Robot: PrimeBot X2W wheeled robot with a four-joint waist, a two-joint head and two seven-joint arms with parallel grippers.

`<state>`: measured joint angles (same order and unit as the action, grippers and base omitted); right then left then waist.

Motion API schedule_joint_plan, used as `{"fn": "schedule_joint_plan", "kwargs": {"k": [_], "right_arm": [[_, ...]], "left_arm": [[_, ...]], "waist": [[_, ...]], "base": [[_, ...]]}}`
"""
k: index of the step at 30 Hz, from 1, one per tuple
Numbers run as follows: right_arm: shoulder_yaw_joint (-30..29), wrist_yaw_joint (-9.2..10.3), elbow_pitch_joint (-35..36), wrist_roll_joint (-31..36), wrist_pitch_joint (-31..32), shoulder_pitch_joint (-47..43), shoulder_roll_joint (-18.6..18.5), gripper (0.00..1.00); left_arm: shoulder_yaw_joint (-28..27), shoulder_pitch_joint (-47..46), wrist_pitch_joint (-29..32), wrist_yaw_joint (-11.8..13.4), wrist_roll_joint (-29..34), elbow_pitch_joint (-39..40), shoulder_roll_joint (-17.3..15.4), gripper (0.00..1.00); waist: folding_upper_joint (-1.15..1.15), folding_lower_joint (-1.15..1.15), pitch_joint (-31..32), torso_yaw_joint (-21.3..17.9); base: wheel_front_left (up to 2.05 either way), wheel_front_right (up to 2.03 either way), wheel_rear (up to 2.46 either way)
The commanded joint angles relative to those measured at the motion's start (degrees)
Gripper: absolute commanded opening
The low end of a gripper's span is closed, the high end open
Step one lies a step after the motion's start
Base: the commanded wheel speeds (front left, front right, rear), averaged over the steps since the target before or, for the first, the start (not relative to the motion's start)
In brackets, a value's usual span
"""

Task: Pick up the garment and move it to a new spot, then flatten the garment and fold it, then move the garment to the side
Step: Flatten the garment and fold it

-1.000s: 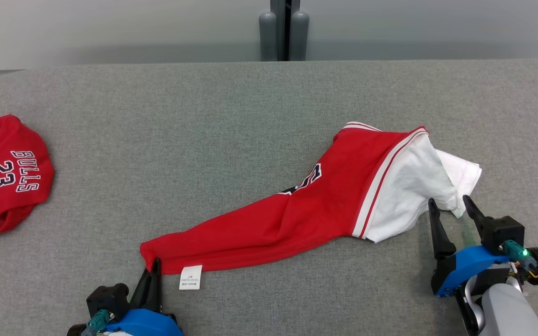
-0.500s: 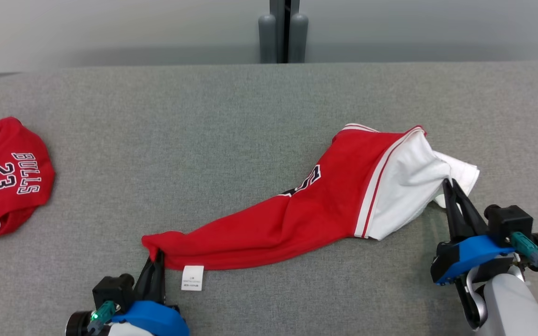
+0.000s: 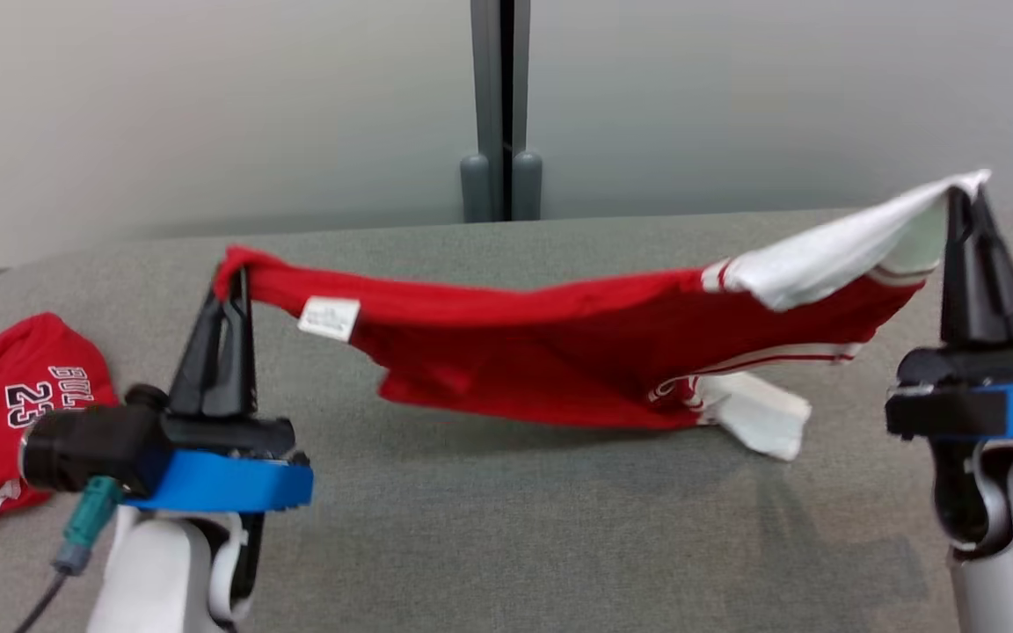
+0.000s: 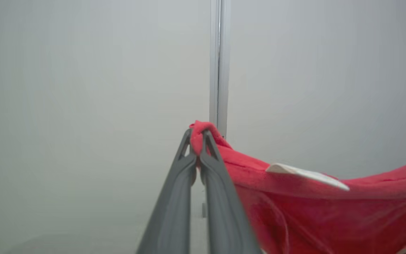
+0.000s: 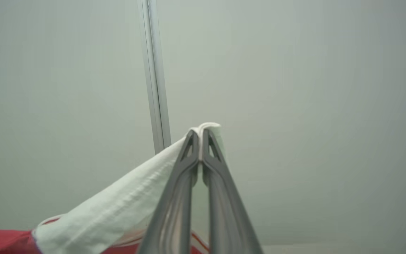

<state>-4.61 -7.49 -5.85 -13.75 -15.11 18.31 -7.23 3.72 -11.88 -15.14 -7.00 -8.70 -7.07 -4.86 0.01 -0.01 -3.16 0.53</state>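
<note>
Nearest, the left gripper (image 3: 234,280) is clenched on the red corner, and the right gripper (image 3: 964,198) on the white sleeve, of the garment (image 3: 559,352), which hangs stretched between them above the grey counter (image 3: 506,545), a second red jersey (image 3: 5,413) lying farther left.

The right gripper (image 5: 198,134) has its two dark fingers (image 5: 176,201) pressed together at the tips, pinching a white fold of the garment (image 5: 118,211). The white cloth pokes out just above the tips and slopes down to the lower left, where a striped edge meets red fabric at the corner. Behind stands a pale wall (image 5: 312,106) with a thin upright metal strip (image 5: 153,70).
</note>
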Motion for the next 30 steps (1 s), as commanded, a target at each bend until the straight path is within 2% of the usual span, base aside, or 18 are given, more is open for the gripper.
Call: {"fn": "schedule_joint_plan", "kwargs": {"k": [1, 6, 11, 14, 18, 22, 26, 30], "right_arm": [[0.1, 0.0, 1.8, -1.6, -0.1, 1.6, -0.7, 0.0], [0.0, 0.0, 7.0, -5.5, -0.1, 6.5, -2.6, 0.0], [-1.0, 0.0, 10.4, -8.4, 1.6, 12.6, -4.9, 0.0], [-1.7, 0.01, 10.3, -8.7, 3.8, 16.9, -6.1, 0.0], [-1.0, 0.01, 6.1, -7.8, 5.8, 24.3, -7.2, 0.0], [-0.1, 0.01, -0.9, -4.4, 5.1, 35.6, -7.9, 0.0], [-0.6, 0.01, -9.2, -0.4, 2.7, 49.3, -7.4, 0.0], [-2.4, 0.01, -13.9, 2.9, 0.9, 58.4, -6.8, 0.0]], "left_arm": [[-0.3, -1.9, 0.0, -0.2, -0.2, 1.2, -0.9, 0.0], [0.5, -8.4, 1.4, -0.5, -1.0, 5.4, -5.4, 0.0], [-0.1, -15.7, 7.3, -0.4, -4.8, 11.9, -7.9, 0.0], [-1.3, -20.9, 11.3, -0.4, -6.2, 12.7, -9.9, 0.0], [-1.4, -27.8, 13.8, 0.1, -6.1, 9.9, -11.0, 0.0], [-1.2, -37.0, 14.6, 0.9, -4.7, 4.7, -11.5, 0.0], [-1.1, -49.2, 11.5, 1.6, -2.8, -4.3, -12.0, 0.0], [-1.1, -57.3, 6.7, 2.8, -1.5, -10.7, -11.8, 0.0]], "waist": [[-0.01, 0.01, 1.5, -1.2], [-0.01, 0.01, 2.8, -1.7], [-0.01, 0.01, 1.3, -1.6], [-0.01, 0.01, -1.6, -1.4], [-0.01, 0.01, -7.4, -0.9], [-0.01, 0.01, -15.3, -0.8], [-0.01, 0.01, -21.7, -0.7], [-0.01, 0.01, -24.3, -0.8]], "base": [[0.0, 0.0, 0.0], [0.0, 0.0, 0.0], [0.0, 0.0, 0.0], [0.0, 0.0, 0.0], [0.0, 0.0, 0.0], [0.0, 0.0, 0.0], [0.0, 0.0, 0.0], [0.0, 0.0, 0.0]]}}
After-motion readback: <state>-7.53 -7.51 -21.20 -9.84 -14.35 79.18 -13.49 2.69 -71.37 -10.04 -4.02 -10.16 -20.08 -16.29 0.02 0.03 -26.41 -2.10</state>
